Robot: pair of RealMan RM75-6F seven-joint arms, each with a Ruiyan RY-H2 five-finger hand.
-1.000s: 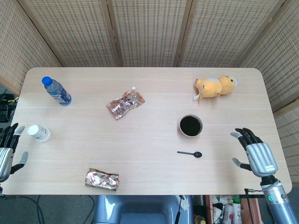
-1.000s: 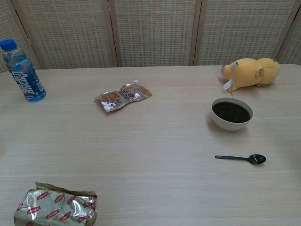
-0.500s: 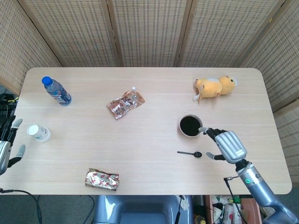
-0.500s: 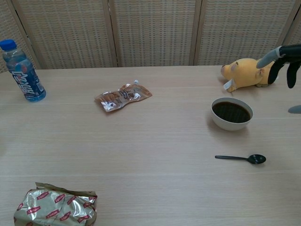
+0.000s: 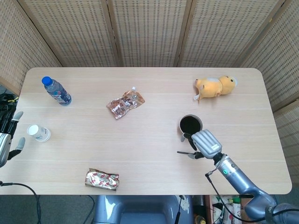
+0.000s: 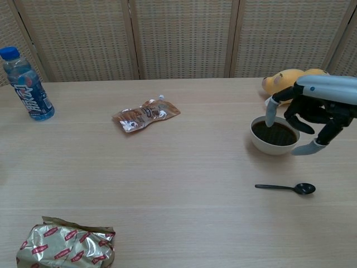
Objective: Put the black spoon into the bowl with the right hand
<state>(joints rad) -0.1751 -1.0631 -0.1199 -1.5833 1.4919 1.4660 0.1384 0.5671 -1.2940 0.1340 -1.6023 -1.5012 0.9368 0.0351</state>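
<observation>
Black spoon (image 6: 285, 187) lies untouched, half hidden overhead beneath the empty, half-closed right hand (image 6: 310, 119); left hand (image 5: 6, 140), cut off at the edge, looks open.

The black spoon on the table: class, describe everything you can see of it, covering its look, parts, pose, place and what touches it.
The small black spoon, plastic by its look, has a thin straight handle and a rounded oval bowl end. It lies flat on the pale wooden table, handle pointing toward the robot's left, in front of the white round bowl with a dark inside, apart from it. In the chest view the right robot hand hovers over the white bowl with half-closed fingers, not touching the spoon. In the head view the hand covers its bowl end.
</observation>
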